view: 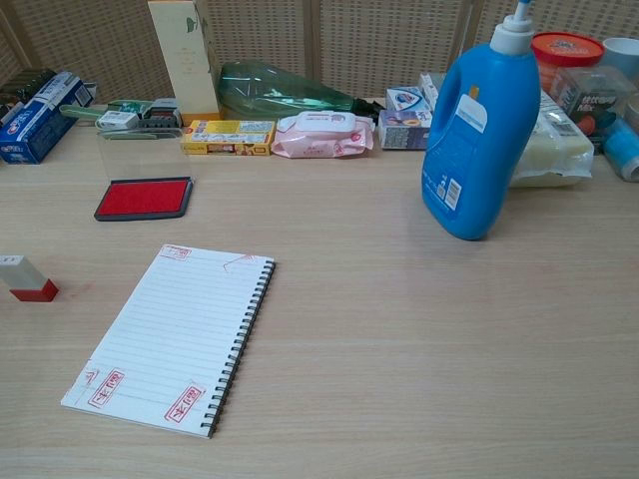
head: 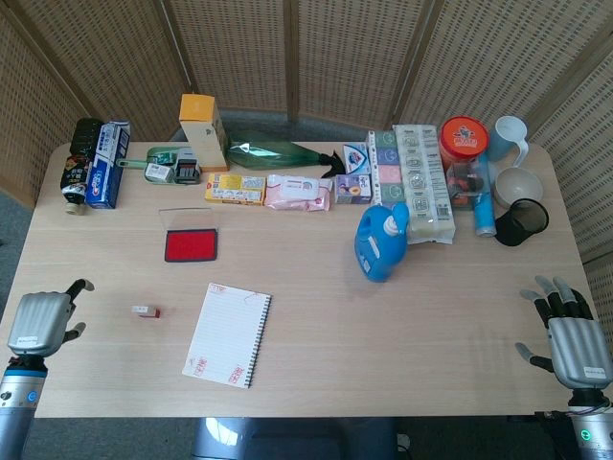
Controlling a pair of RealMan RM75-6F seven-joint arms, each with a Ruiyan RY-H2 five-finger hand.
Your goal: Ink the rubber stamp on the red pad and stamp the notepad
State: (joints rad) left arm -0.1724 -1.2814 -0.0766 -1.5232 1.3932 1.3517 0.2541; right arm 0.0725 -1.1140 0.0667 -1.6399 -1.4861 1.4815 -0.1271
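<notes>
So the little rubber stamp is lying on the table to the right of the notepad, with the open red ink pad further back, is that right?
Not quite. The rubber stamp lies to the left of the notepad, not the right, as the head view shows; the chest view has it at the left edge too. The rest holds: it rests on the table, and the open red ink pad sits further back.
</notes>
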